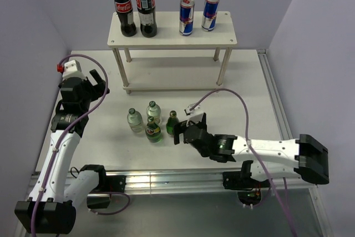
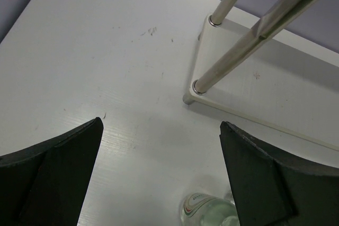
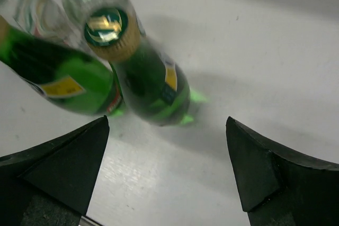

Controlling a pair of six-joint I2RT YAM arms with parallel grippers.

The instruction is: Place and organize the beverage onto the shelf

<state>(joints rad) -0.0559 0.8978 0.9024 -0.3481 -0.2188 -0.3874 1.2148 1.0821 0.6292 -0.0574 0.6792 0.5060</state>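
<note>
The cream-white shelf (image 1: 172,36) stands at the back. Two blue-and-silver cans (image 1: 187,16) (image 1: 209,12) stand on its top board. Two clear bottles (image 1: 135,120) (image 1: 153,111) and two green bottles (image 1: 153,130) (image 1: 172,120) stand together on the table in front of it. My right gripper (image 1: 180,128) is open and empty, just right of the right-hand green bottle (image 3: 153,78), which lies ahead of the jaws (image 3: 167,121). My left gripper (image 1: 100,84) is open and empty, left of the bottles, near the shelf's lower left corner (image 2: 198,91). A clear bottle (image 2: 209,210) shows below its jaws (image 2: 160,125).
Two tall dark cola bottles (image 1: 123,6) (image 1: 146,4) stand on the left of the shelf's top board. The shelf's lower board (image 1: 172,88) is bare. Purple walls close in the back and sides. A metal rail (image 1: 166,178) runs along the near table edge.
</note>
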